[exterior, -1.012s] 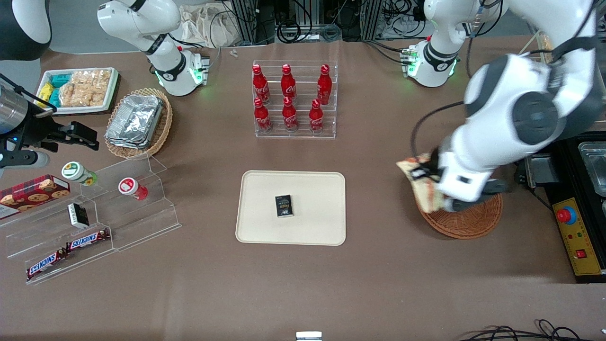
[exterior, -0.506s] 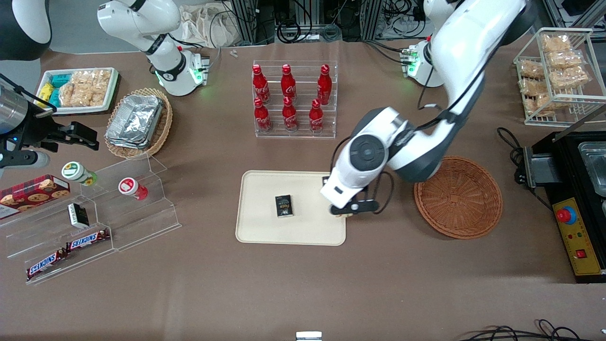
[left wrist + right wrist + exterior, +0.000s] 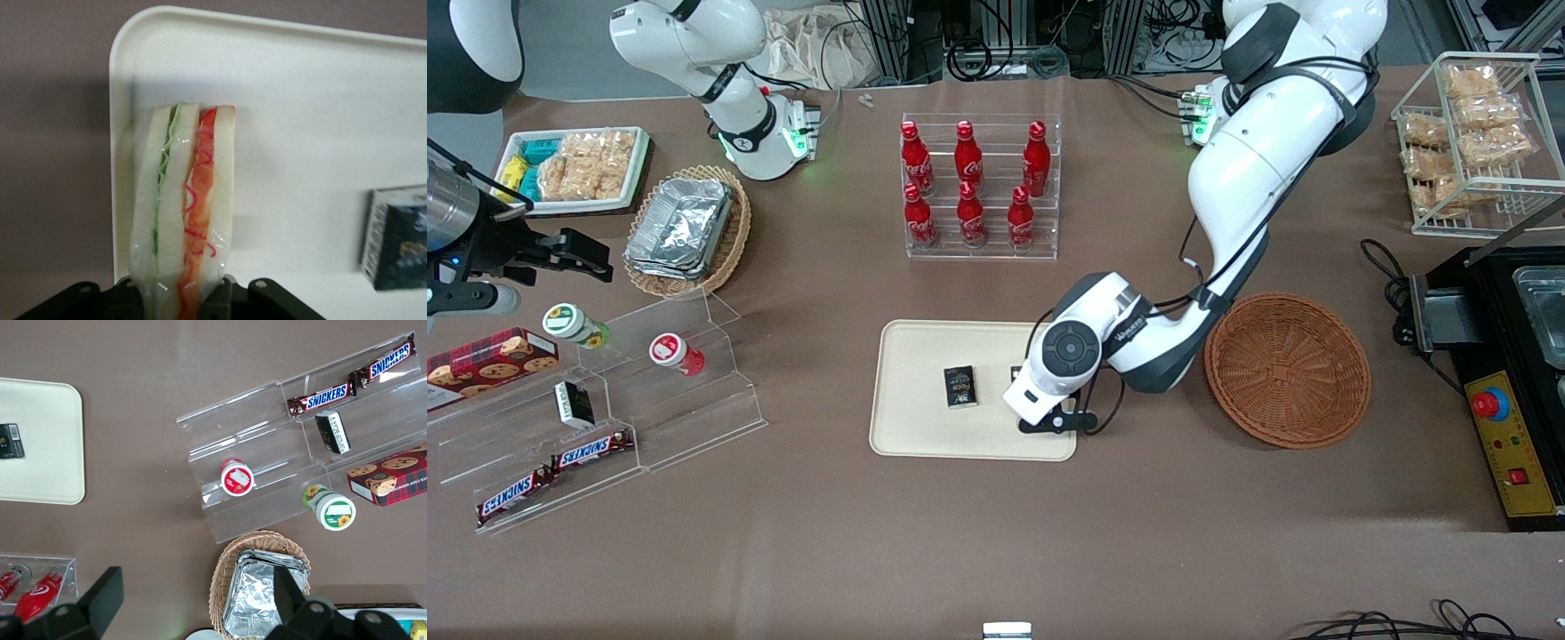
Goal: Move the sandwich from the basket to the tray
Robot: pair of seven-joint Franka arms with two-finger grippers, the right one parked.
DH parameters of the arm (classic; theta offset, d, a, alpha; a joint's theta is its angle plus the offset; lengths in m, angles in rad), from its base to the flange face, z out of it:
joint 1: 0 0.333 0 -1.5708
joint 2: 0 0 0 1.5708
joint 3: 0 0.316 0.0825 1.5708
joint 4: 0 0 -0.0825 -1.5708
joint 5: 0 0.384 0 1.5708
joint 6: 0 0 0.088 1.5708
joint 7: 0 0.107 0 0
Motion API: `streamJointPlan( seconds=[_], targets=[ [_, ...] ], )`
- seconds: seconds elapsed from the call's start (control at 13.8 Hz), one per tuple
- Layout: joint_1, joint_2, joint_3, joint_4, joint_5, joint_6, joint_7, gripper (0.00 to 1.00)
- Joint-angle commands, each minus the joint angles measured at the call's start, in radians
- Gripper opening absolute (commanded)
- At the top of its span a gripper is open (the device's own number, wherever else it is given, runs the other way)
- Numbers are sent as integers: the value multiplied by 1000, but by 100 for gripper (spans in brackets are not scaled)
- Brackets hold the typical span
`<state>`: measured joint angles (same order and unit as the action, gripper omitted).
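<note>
Gripping the sandwich, gripper over tray.

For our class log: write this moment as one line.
gripper shut on sandwich | over tray | basket empty

Sandwich out of the basket and over the tray

The gripper has swung from the basket, now left bare, to the tray, moving closer to the small black box, still clamped on the sandwich above the tray's corner.
</note>
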<state>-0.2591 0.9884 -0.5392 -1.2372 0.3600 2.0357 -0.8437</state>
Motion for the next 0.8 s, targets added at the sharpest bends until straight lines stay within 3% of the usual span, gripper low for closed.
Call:
streamJointPlan(
  seconds=[0.0,0.07,0.51,0.72],
  targets=[
    [-37,24,38,50,10,12,3,80],
    [-37,21,39,50,11,15,-6,100],
    [6,-207,38,47,0,-172,-11,100],
    [121,-354,36,41,-82,-339,11,100]
  ],
)
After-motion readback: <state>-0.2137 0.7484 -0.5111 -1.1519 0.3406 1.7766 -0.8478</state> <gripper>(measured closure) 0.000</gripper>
